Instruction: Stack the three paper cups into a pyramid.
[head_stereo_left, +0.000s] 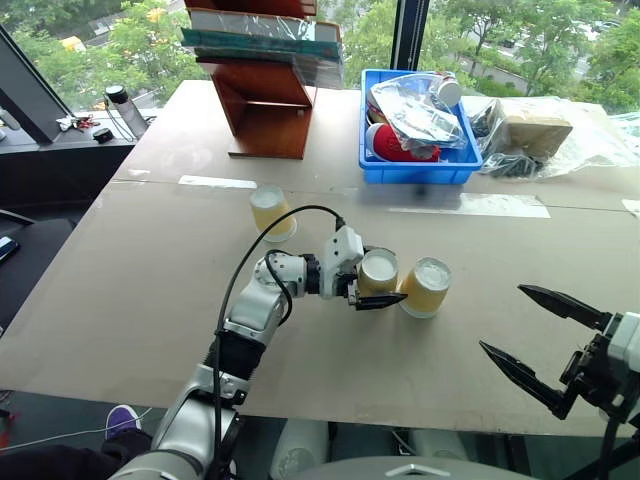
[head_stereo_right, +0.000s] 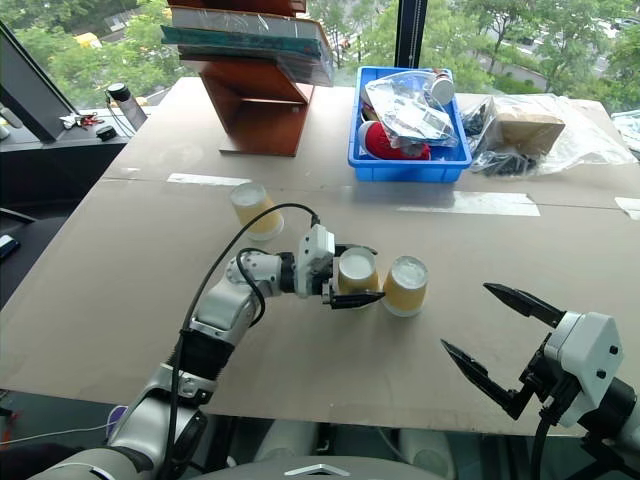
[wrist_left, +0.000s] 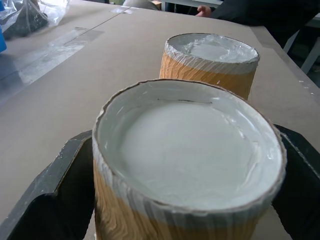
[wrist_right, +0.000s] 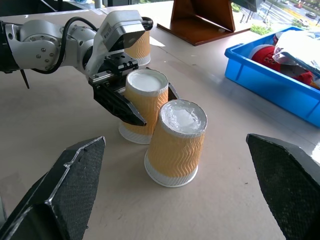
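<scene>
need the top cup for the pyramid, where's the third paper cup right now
In the left eye view the third cup stands alone on the table, beyond the left gripper and in front of the wooden stand.

You are looking at an office or lab workroom. A big work table (head_stereo_left: 150, 300) stands by tall windows (head_stereo_left: 500, 40) over trees, holding a blue parts bin (head_stereo_left: 415, 165) and wooden shelf (head_stereo_left: 265, 110).

Tan-yellow ribbed cups (wrist_right: 176, 144) — white bases; blue bin (head_stereo_left: 415, 165)

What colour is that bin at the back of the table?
The bin is bright blue, clearest in the left eye view.
</scene>
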